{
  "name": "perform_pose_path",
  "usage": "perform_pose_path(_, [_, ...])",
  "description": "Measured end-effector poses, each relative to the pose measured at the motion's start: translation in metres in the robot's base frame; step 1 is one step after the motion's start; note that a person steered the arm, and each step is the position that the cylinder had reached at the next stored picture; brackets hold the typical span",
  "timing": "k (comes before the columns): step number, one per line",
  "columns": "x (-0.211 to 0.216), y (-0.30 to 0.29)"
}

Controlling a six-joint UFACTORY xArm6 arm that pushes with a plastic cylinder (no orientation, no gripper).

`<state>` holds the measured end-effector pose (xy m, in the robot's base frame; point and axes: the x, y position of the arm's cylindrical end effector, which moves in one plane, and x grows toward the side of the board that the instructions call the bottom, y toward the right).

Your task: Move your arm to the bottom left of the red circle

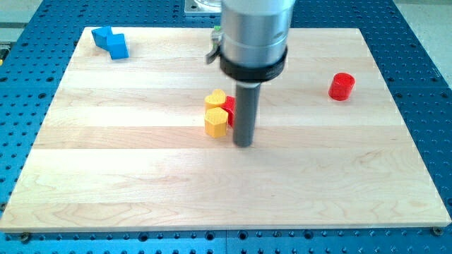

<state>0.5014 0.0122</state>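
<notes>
Presently my tip (244,144), a bare rod with no pincer, sits well left of the red circle (342,86), a light, rigid, easily slid block.

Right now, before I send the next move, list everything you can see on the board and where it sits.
Red circle: one, red, near the view's right edge, upper part of the board, standing alone.
Blue blocks: two, blue, a triangle and a cube, top left corner of the board.
Yellow heart: one, yellow, centre of the board, just above the yellow hexagon.
Yellow hexagon: one, yellow, centre, touching the heart's lower side.
Red block: one, red, shape mostly hidden behind the rod, on the right of the yellow pair.
Wooden board: one, light wood, on a blue perforated table.
My tip: one, dark rod, at the centre cluster's lower right, far left of the red circle.
</notes>
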Motion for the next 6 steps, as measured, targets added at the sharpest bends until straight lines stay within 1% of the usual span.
perform_pose_path(1, [0.002,-0.034])
perform_pose_path(2, [-0.019,-0.034])
perform_pose_path(3, [-0.014,-0.033])
perform_pose_path(4, [0.005,0.035])
perform_pose_path(5, [-0.032,0.149])
perform_pose_path(6, [-0.074,0.201])
